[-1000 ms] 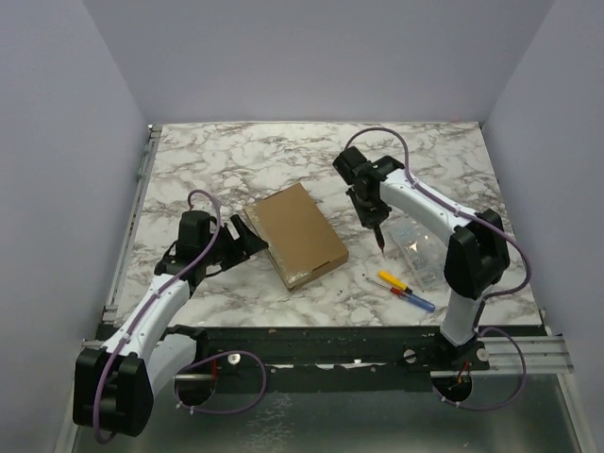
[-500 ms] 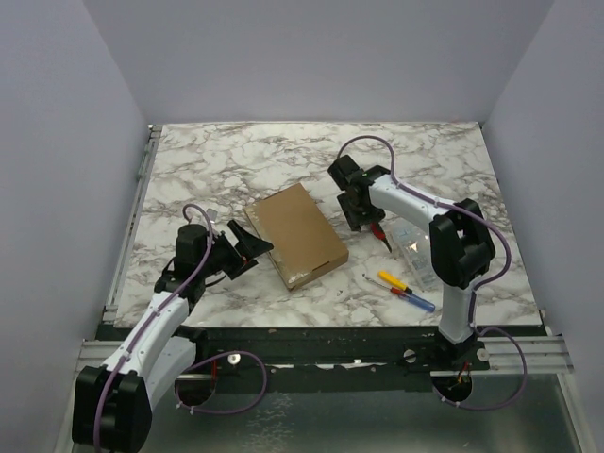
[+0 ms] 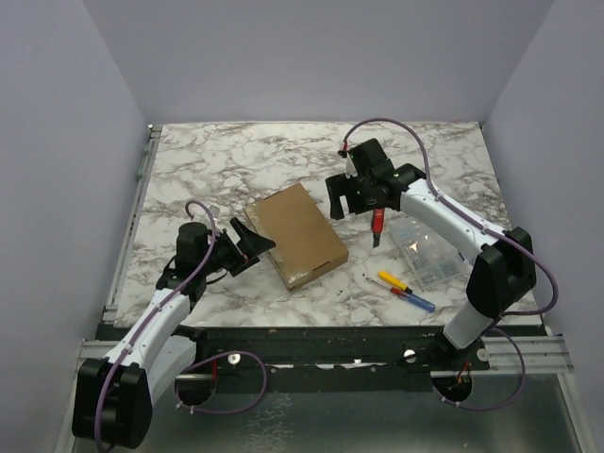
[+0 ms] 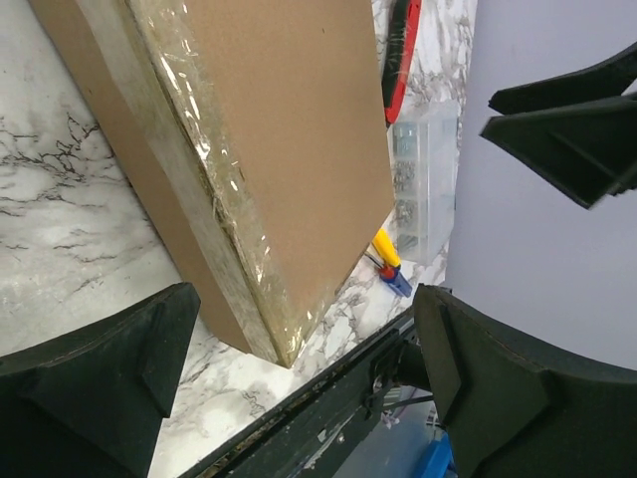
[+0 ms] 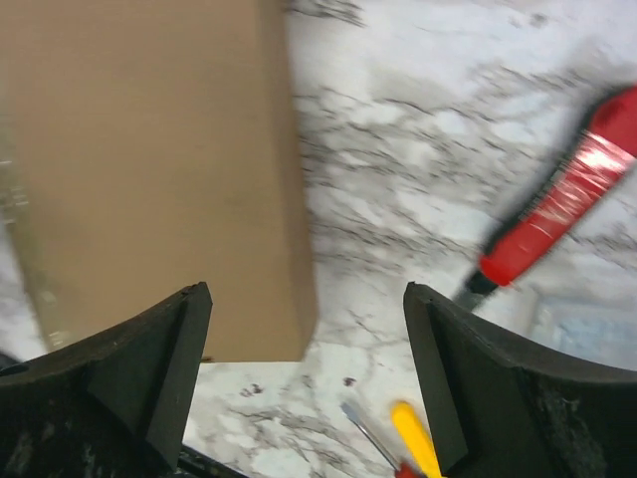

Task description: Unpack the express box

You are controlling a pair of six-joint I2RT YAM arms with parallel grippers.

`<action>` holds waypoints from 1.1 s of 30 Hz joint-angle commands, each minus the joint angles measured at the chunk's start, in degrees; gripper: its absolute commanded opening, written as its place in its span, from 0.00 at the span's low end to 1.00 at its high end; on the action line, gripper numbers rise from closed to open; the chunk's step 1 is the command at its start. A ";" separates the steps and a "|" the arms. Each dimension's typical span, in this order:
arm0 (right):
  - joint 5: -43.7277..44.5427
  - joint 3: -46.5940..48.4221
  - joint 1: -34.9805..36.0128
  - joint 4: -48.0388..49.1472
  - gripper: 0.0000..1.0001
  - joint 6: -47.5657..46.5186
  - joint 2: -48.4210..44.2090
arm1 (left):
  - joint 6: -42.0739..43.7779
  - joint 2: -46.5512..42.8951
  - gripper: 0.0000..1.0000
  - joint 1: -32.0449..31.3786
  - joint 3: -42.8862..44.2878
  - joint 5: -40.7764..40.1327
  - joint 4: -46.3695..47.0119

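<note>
The express box [image 3: 295, 235] lies shut at the middle of the tabletop [image 3: 236, 160], with clear tape still over its near edge. The left gripper [image 3: 253, 242] waits at the box's 8 o'clock, fingers spread and empty. The right gripper [image 3: 357, 200] hovers at its 2 o'clock, also spread. A red-handled cutter [image 3: 377, 225] lies at the box's 3 o'clock. Opening looks under way. Next, the right fingers probably need to go to the box while the left steadies it.

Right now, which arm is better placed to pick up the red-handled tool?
Probably right: the right gripper, open, hangs close to the red-handled tool beside the express box; the left gripper sits across the box.
</note>
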 commanded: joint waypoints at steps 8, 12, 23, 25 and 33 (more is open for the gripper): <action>-27.79 -3.64 -5.06 13.25 0.69 3.03 7.15 | -1.08 3.22 0.99 -0.05 -3.01 1.97 6.78; -32.85 -5.26 -6.72 16.19 0.59 3.70 9.81 | -1.20 3.68 0.99 0.00 -4.34 2.64 8.46; -37.98 -9.36 -9.43 20.47 0.49 4.52 13.66 | -1.76 5.91 0.99 -0.05 -6.03 3.05 11.17; -37.26 -9.88 -9.64 20.47 0.47 4.95 14.02 | -2.14 6.75 0.99 0.00 -6.00 3.40 11.65; -41.01 -16.41 -14.85 25.97 0.30 8.13 12.71 | -3.09 8.67 0.99 -0.09 -6.63 3.69 14.61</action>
